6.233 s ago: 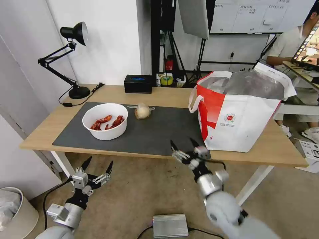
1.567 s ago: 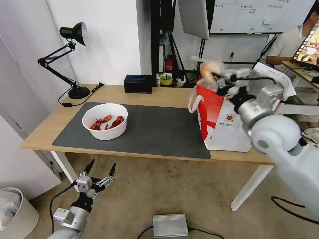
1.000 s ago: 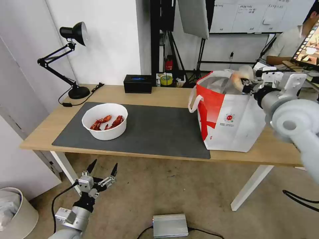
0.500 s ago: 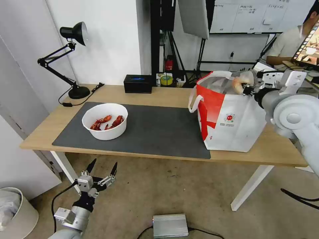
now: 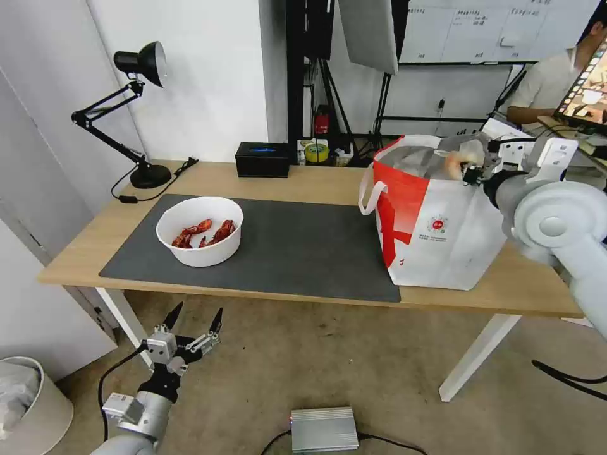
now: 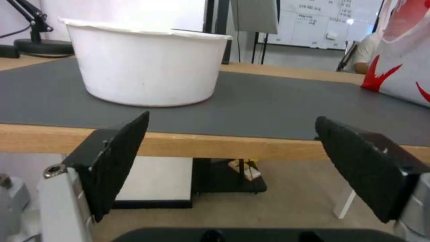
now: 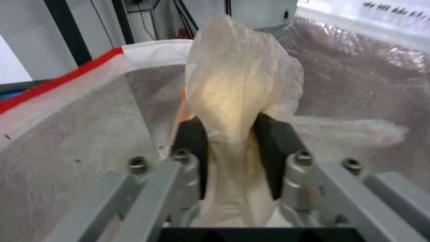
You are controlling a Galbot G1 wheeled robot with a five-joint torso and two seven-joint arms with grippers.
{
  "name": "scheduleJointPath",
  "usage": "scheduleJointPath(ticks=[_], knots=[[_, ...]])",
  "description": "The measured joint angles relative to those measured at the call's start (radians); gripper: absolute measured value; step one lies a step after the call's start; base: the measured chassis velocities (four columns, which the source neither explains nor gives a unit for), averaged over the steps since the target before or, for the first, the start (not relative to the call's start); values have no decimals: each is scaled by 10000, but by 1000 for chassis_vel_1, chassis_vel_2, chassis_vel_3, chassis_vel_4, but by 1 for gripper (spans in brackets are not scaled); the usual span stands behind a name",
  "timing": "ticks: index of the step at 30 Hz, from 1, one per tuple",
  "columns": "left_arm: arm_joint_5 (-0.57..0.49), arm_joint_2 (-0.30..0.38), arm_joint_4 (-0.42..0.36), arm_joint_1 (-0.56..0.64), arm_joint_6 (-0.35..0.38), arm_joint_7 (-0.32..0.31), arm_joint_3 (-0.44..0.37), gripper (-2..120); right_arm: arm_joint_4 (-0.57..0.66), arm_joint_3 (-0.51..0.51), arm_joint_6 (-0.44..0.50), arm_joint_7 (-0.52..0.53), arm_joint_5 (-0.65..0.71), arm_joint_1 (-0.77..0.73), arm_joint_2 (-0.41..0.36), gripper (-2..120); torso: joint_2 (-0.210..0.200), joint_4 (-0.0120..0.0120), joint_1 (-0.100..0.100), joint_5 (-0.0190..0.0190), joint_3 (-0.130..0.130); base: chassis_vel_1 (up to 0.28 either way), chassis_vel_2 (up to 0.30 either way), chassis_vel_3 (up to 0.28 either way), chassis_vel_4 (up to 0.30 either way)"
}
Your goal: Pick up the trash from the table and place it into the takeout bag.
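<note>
My right gripper is opening to release the small clear bag with the beige lump over the open mouth of the red-and-white takeout bag on the table's right end. The right wrist view has the clear bag between the black pads, with the bag's foil lining below. A white bowl of red crayfish stands on the dark grey mat. My left gripper is open in front of the table's front edge, facing the bowl in the left wrist view.
A black desk lamp and a black box stand along the back of the light-wood table. On the floor lie a white bin at the left and a silver box in front.
Since 6.2 s ago my right gripper took the clear bag off the mat and carried it right, over the takeout bag. In the last second it sank slightly toward the opening.
</note>
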Motion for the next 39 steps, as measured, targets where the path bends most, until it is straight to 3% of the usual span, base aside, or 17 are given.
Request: scheduleJointPath(ticks=[8, 19, 26, 29, 30, 32, 36, 37, 39], knots=[[2, -13, 15, -40, 3, 0, 23, 100, -26, -120, 11, 0, -6, 82, 2, 66, 0, 0, 0, 1, 0, 0, 0, 0, 0], [-3, 8, -8, -20, -10, 0, -45, 100, 31, -236, 193, -286, -105, 311, 4, 99, 0, 0, 0, 0, 0, 0, 0, 0, 0], [-5, 19, -77, 22, -19, 0, -86, 100, 344, -171, 881, -1000, -463, 182, -48, 100, 0, 1, -1, 1, 0, 0, 0, 0, 0], [6, 17, -121, 22, -56, 32, -138, 100, 914, -19, 2072, -2415, -1423, -271, -187, 100, 0, 1, -1, -1, 0, 0, 0, 0, 0], [6, 17, -121, 22, -56, 32, -138, 100, 914, -19, 2072, -2415, -1423, -271, -187, 100, 0, 1, -1, -1, 0, 0, 0, 0, 0], [103, -14, -166, 69, -189, 196, -284, 100, 1454, -41, 3203, -3567, -2463, -758, -285, 100, 1, -5, -1, -2, -1, 0, 0, 0, 0], [120, -202, -313, 348, -275, 247, -675, 100, 1917, -248, 4050, -4404, -3380, -1450, -170, 100, 0, 6, -1, -2, -1, 0, 0, 0, 0], [115, -266, -383, 439, -308, 254, -824, 100, 2172, -200, 4895, -4933, -4244, -2556, -38, 100, 1, 5, -2, 0, -1, 0, 0, 0, 0], [114, -277, -396, 459, -318, 256, -845, 100, 2215, -148, 5233, -5097, -4561, -2997, 30, 100, 1, 1, -2, 0, -1, 0, 0, 0, 0]])
